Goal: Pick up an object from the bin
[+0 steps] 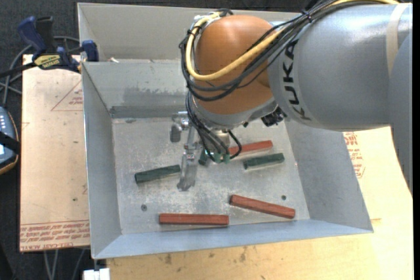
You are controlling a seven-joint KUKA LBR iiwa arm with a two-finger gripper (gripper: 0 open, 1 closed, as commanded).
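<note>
My gripper hangs below the arm's wrist over the middle of the bin floor. Its two metal fingers stand apart, one fingertip low near the floor and the other further back, so it looks open. A dark green bar lies flat to the left, its right end close beside the lower finger. I see nothing gripped between the fingers. A red bar and a second dark green bar lie just right of the gripper, the red one partly hidden by the wrist.
Two more red bars lie near the front wall, one at the front middle and one at the front right. The arm's bulk covers the bin's back right. The floor at the back left is bare metal.
</note>
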